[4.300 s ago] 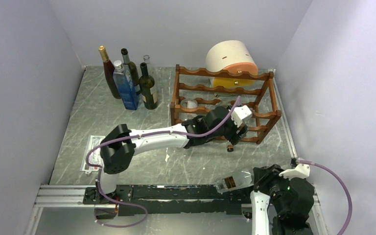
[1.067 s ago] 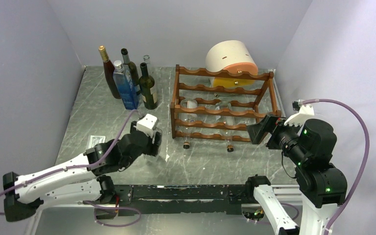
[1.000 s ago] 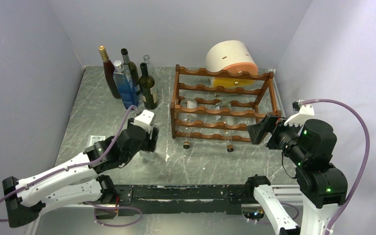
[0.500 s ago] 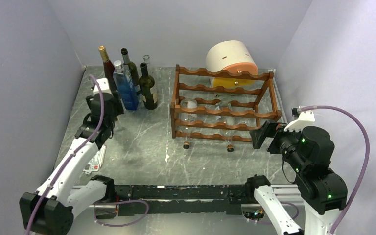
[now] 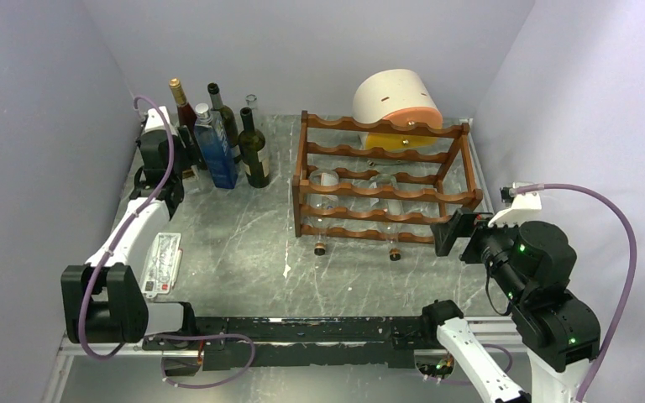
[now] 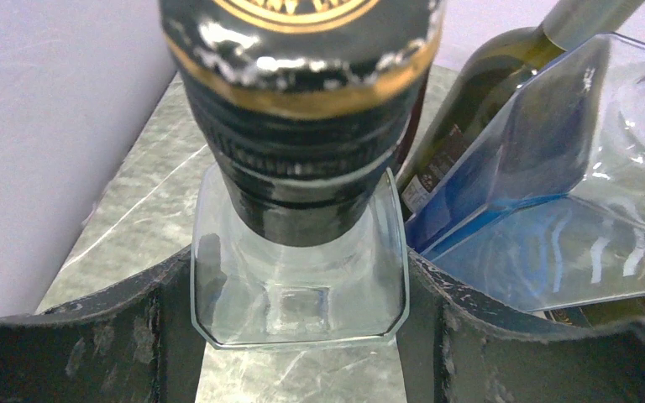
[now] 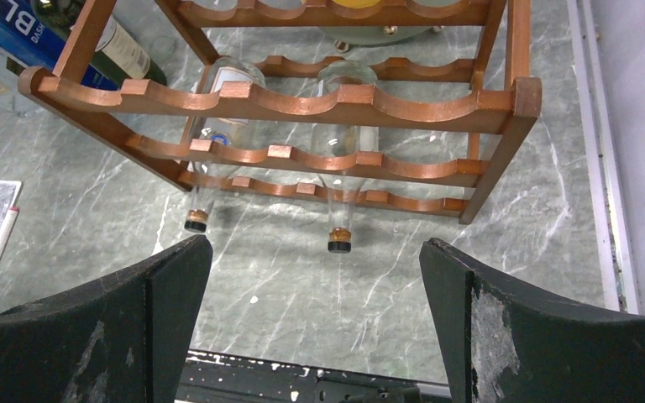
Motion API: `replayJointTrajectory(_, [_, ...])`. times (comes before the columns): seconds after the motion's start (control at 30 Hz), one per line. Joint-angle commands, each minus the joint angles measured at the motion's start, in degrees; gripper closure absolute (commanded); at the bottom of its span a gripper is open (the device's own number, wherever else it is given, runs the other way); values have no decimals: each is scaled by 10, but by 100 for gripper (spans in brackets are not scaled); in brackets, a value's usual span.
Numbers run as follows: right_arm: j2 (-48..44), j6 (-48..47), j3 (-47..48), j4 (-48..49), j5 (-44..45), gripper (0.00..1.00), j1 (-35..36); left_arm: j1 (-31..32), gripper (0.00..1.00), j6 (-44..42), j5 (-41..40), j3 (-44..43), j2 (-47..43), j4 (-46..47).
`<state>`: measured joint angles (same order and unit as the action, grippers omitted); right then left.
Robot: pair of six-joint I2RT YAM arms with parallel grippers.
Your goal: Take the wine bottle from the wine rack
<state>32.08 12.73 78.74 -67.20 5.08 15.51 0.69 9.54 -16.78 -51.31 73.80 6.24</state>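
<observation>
The reddish-brown wine rack (image 5: 382,191) (image 7: 336,96) stands right of the table's middle. Two clear bottles lie in it, their brown caps (image 7: 338,243) (image 7: 195,222) poking out at the front. My left gripper (image 5: 172,153) (image 6: 298,294) is at the back left, shut on a clear, square-bodied wine bottle (image 6: 302,285) with a black-and-gold cap. That bottle is upright next to the blue bottle (image 6: 554,193). My right gripper (image 5: 449,231) (image 7: 312,252) hangs open and empty off the rack's front right corner.
Several upright bottles (image 5: 218,134) cluster at the back left by the wall. A white-and-orange cylinder (image 5: 396,99) lies behind the rack. A flat white packet (image 5: 161,262) lies near the left front. Walls close in on both sides.
My left arm has swung from the front of the rack to the back left bottle group, carrying the clear bottle. The right gripper has risen and opened.
</observation>
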Motion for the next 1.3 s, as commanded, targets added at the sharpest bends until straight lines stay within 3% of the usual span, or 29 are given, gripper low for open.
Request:
replayJointTrajectory(0.0, [-3,-11,0,22,13,0,6,-15,93,-25,79,-21,9,148])
replayJointTrajectory(0.13, [-3,-10,-4,25,10,0,6,-27,93,-46,102,4,21,182])
replayJointTrajectory(0.3, [1,-2,-13,29,-1,0,6,-42,92,-38,123,-6,50,160])
replayJointTrajectory(0.6, [3,14,-14,37,-19,0,6,-52,76,-8,167,-21,80,138])
replayJointTrajectory(0.83, [5,24,-26,45,-33,0,6,-52,41,-9,133,-35,84,101])
replayJointTrajectory(1.0, [8,31,-25,47,-40,0,6,-52,27,0,127,-29,61,95])
replayJointTrajectory(1.1, [10,35,-25,46,-39,0,6,-52,3,-2,118,-28,40,88])
replayJointTrajectory(1.27, [16,47,-33,46,-45,0,6,-52,0,-15,114,-13,-4,92])
